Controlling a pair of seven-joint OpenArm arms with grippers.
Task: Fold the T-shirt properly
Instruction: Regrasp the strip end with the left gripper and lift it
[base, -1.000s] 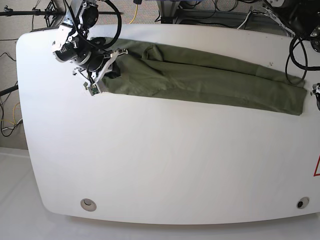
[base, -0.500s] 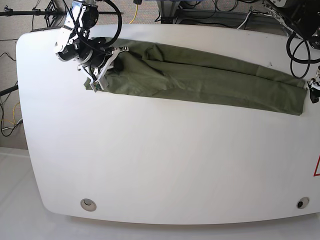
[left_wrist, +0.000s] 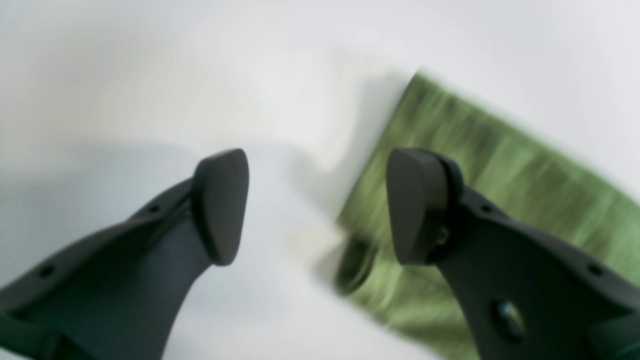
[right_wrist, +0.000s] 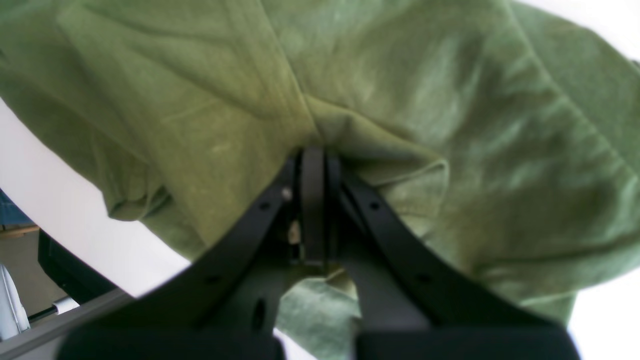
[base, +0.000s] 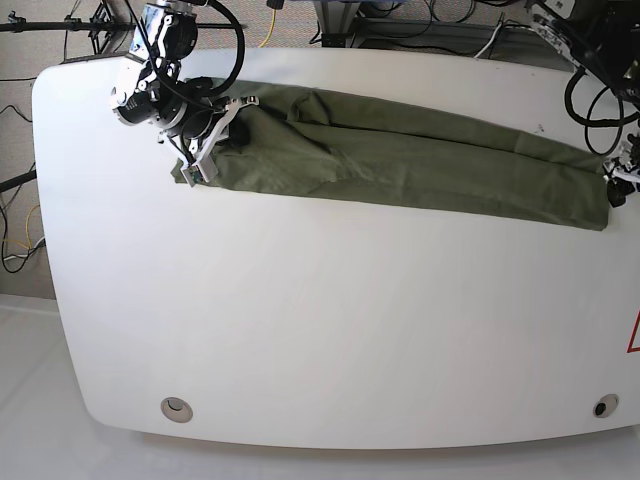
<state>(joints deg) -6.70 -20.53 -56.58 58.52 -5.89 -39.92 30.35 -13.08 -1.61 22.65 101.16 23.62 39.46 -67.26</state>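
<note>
The olive-green T-shirt (base: 420, 165) lies as a long narrow strip across the far part of the white table (base: 300, 320). My right gripper (base: 225, 130) sits at the strip's left end. In the right wrist view it (right_wrist: 313, 162) is shut on a pinched fold of the T-shirt (right_wrist: 450, 125). My left gripper (base: 613, 190) is at the strip's right end by the table edge. In the blurred left wrist view it (left_wrist: 320, 205) is open and empty well above the table, with the T-shirt's corner (left_wrist: 480, 165) beside and behind its right finger (left_wrist: 417, 205).
Two round grommets (base: 176, 407) (base: 603, 406) sit near the table's front edge. Cables and stands (base: 420, 25) crowd the floor behind the table. The table's right edge is close to the left gripper.
The right gripper has shifted slightly toward the table's back, keeping hold of the shirt's left end. The left gripper has moved lower at the shirt's right end.
</note>
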